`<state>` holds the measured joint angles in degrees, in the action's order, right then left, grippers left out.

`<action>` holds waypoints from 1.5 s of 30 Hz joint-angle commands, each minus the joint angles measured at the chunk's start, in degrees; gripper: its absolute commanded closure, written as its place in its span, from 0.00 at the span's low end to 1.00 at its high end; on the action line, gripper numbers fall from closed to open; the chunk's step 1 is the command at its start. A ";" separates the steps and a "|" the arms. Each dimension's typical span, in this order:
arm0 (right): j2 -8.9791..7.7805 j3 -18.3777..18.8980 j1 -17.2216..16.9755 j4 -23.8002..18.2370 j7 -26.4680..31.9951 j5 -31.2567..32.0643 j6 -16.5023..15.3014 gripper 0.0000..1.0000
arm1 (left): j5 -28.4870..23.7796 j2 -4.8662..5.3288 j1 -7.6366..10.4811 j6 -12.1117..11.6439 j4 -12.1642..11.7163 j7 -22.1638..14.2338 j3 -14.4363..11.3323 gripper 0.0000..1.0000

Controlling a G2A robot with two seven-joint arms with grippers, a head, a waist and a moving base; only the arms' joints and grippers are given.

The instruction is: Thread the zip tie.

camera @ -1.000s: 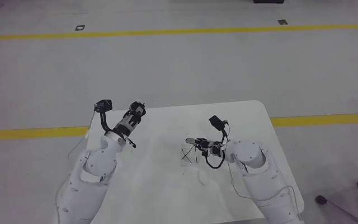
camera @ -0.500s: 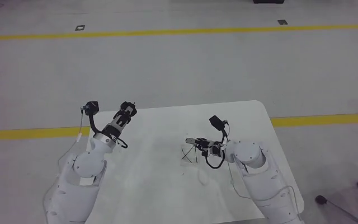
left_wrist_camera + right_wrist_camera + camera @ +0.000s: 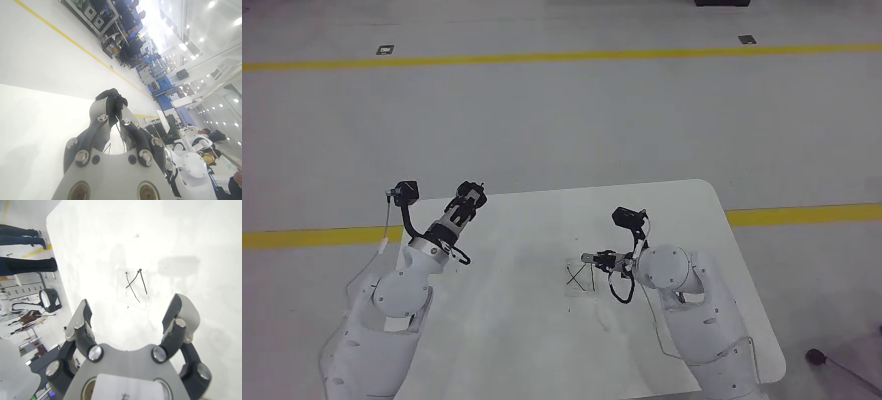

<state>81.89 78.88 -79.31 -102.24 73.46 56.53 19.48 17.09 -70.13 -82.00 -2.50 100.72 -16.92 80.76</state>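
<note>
Right claw shifted slightly near the clear sheet holding three zip ties; wide open, empty. My left claw pinched shut.

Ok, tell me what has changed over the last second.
The left gripper swung outward toward the left edge of the white table, then stopped, jaws shut. The right gripper shifted slightly back toward the robot, jaws open, taking hold of nothing. The thin black plastic zip ties lie unmoved on the clear square sheet.
</note>
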 commanded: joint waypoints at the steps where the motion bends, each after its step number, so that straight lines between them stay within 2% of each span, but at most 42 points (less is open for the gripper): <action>1: 2.72 0.65 -0.12 -1.25 3.07 5.46 0.00 0.00 | 0.00 0.00 0.00 0.00 0.00 0.00 0.00 1.00; 3: 5.17 0.91 0.14 -1.42 5.38 9.33 0.00 0.00 | 0.00 0.00 0.00 0.00 0.00 0.00 0.00 1.00; 4: 5.59 0.98 0.25 -1.37 5.68 10.01 0.00 0.00 | 0.00 0.00 0.00 0.00 0.00 0.00 0.00 1.00; 14: 5.59 0.98 0.25 -1.37 5.68 10.01 0.00 0.00 | 0.00 0.00 0.00 0.00 0.00 0.00 0.00 1.00; 15: 5.57 0.74 0.01 -1.29 4.15 9.91 -0.38 0.00 | 0.00 0.00 0.00 0.00 0.00 0.00 0.00 1.00; 18: 5.69 -1.48 0.22 -1.41 1.43 11.21 0.00 0.00 | 0.00 0.00 0.00 0.00 0.00 0.00 0.00 1.00; 22: 6.63 -3.83 1.98 0.02 0.98 14.04 0.00 0.00 | 0.00 0.00 0.00 0.00 0.00 0.00 0.00 1.00; 27: 8.95 -5.34 3.98 2.59 2.49 17.57 0.00 0.00 | 0.00 0.00 0.00 0.00 0.00 0.00 0.00 1.00; 31: 11.56 -5.45 4.40 4.11 4.83 21.64 0.00 0.00 | 0.00 0.00 0.00 0.00 0.00 0.00 0.00 1.00; 40: 17.77 -1.93 1.60 7.16 6.18 30.06 0.00 0.00 | 0.00 0.00 0.00 0.00 0.00 0.00 0.00 1.00; 45: 17.77 -1.93 1.60 7.16 6.18 30.06 0.00 0.00 | 0.00 0.00 0.00 0.00 0.00 0.00 0.00 1.00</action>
<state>99.67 76.96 -77.71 -95.07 79.64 86.60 19.48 17.09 -70.13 -82.00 -2.50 100.72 -16.92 80.76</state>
